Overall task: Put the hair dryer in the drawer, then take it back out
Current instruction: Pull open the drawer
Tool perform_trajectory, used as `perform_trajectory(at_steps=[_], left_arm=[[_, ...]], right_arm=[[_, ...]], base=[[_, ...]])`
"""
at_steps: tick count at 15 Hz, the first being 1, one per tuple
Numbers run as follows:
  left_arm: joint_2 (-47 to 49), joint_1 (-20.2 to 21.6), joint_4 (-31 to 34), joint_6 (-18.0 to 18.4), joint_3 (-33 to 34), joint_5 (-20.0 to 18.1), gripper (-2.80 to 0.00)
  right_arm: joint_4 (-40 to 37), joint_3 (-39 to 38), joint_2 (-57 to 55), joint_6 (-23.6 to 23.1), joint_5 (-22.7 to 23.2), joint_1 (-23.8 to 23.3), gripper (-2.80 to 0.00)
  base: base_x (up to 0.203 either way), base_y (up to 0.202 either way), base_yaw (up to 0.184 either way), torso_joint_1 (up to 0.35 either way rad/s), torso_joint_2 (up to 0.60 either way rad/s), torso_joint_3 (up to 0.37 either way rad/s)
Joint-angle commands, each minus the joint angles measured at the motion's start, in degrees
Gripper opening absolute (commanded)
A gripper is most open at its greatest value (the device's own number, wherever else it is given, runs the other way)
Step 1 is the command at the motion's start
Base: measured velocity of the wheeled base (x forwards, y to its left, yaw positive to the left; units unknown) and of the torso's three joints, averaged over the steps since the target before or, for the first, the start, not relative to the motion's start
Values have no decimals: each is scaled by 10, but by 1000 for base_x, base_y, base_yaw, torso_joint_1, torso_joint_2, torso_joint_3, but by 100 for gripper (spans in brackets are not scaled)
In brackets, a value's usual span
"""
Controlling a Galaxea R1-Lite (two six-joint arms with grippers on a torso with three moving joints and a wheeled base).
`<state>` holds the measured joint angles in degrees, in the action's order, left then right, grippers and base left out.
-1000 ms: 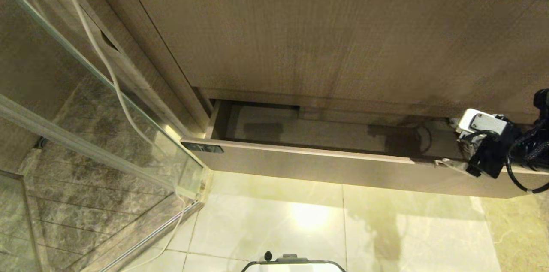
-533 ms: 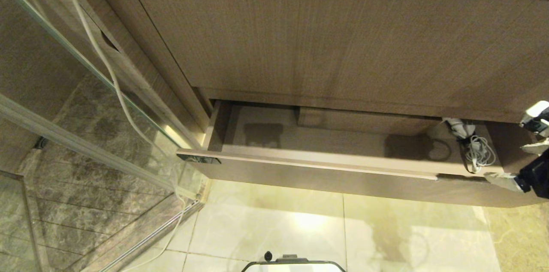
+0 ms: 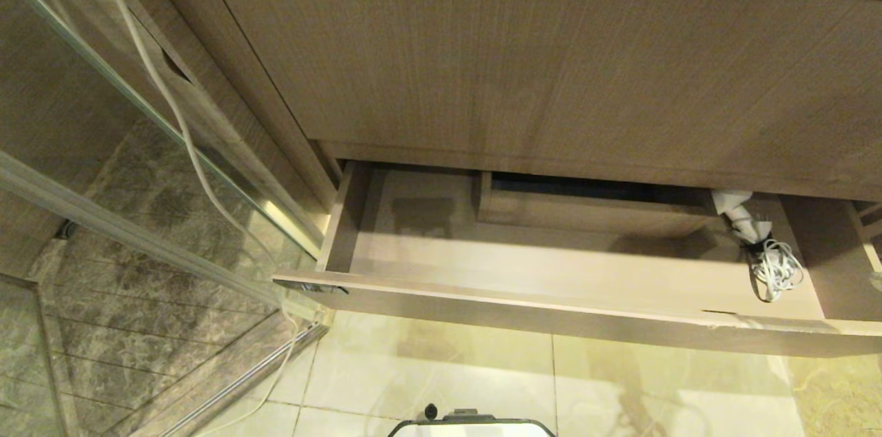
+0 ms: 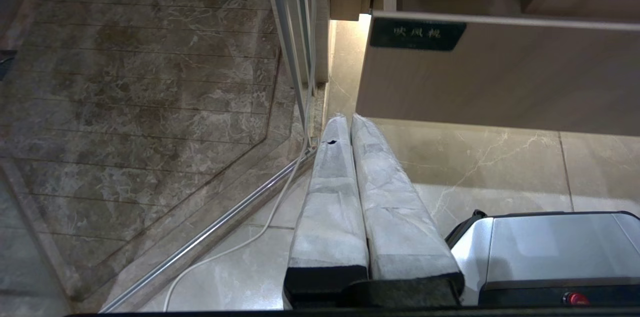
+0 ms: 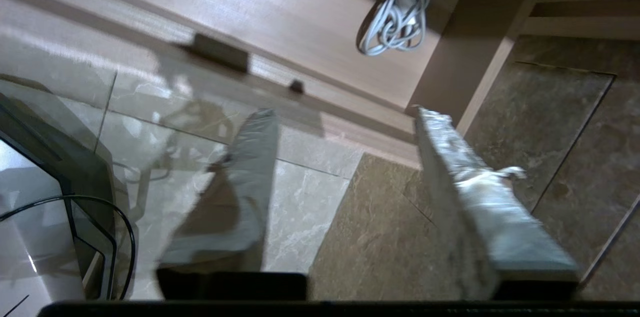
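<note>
The hair dryer [image 3: 741, 216] lies inside the open drawer [image 3: 551, 299], at its far right corner, with most of its white body tucked back under the tall wood-grain panel [image 3: 551, 65] above. Its bundled white cord [image 3: 777, 270] sits just nearer, coiled on the drawer floor beside the right side wall. The right wrist view shows the same coil [image 5: 395, 22] lying loose, with nothing gripping it.

The drawer is pulled out toward the robot. Inside, at the far middle, stands a boxed rectangular cutout [image 3: 592, 209]. At the left end of the flat front is a small dark label [image 4: 417, 33].

The right tool [image 5: 345, 122] hangs outside the drawer, over the floor [image 5: 310, 207] just near the drawer's right front corner. Its two wrapped fingers [image 5: 470, 192] are spread wide apart and hold nothing. It does not show in the head view.

The left tool [image 4: 352, 129] is parked low on the left, over pale floor tiles near the drawer's left front corner. Its padded fingers [image 4: 330, 192] are pressed together and empty.

Left of the drawer runs a glass shower partition [image 3: 138, 147] with a white cable [image 3: 179, 120] trailing along it to the floor. The robot's base [image 4: 550, 252] shows at the near edge.
</note>
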<state>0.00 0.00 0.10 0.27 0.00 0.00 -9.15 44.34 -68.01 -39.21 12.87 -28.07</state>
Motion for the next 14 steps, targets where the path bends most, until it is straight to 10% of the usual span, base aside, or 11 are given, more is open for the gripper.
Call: perform_trajectory(at_steps=[1,9,14], left_arm=[[0,0,0,0,0,0,-280],[0,0,0,0,1,0,-280],[0,0,0,0,1,0,-280]], right_arm=[[-26,-2,37,-2,1,-1,-280],[-129,13,109,67,1,-37,-280],[-115,-1,145,68,-94,-59,-280]], base=[[0,0,0,0,0,0],[0,0,0,0,0,0],[0,0,0,0,0,0]])
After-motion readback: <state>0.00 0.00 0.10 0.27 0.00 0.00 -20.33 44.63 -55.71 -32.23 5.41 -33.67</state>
